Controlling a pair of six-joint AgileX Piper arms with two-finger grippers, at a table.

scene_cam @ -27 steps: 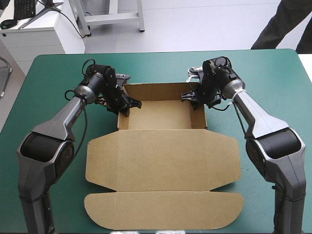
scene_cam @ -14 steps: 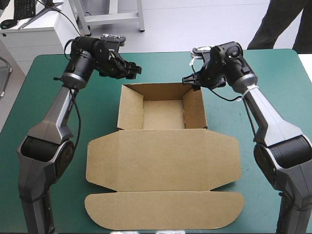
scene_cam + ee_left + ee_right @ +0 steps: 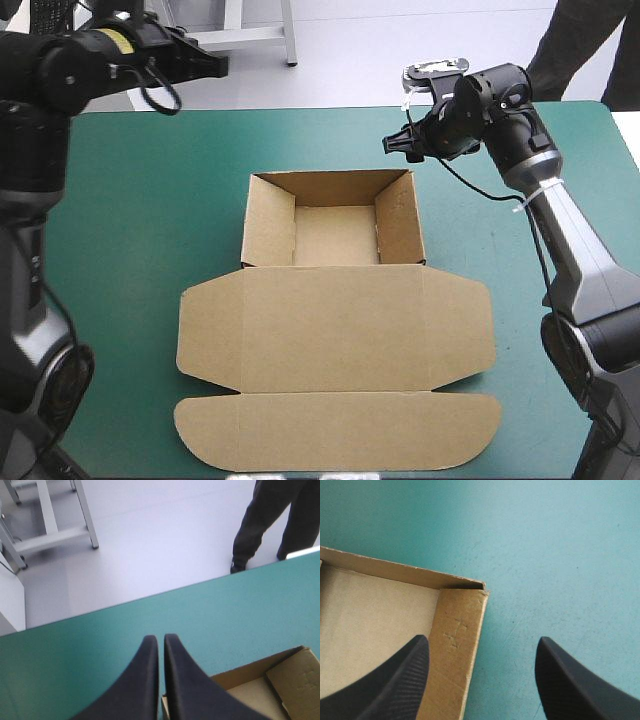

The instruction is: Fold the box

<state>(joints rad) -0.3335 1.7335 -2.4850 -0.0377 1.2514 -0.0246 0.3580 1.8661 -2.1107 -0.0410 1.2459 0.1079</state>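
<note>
On the table [image 3: 120,200], box [image 3: 335,330] mid-frame: 4 walls up, lid flat below. Your left gripper [image 3: 215,65], upper left, fingers pressed together; right gripper [image 3: 390,144], upper right, fingers spread. Both hold nothing, probably since the walls stand unaided.

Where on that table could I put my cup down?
Widest bare teal-green cover: left of the box, out to the left edge. Another bare strip runs between its back wall and the far edge. Crowded: the box's far right corner, by the right gripper, and the near middle, under the flat lid.
</note>
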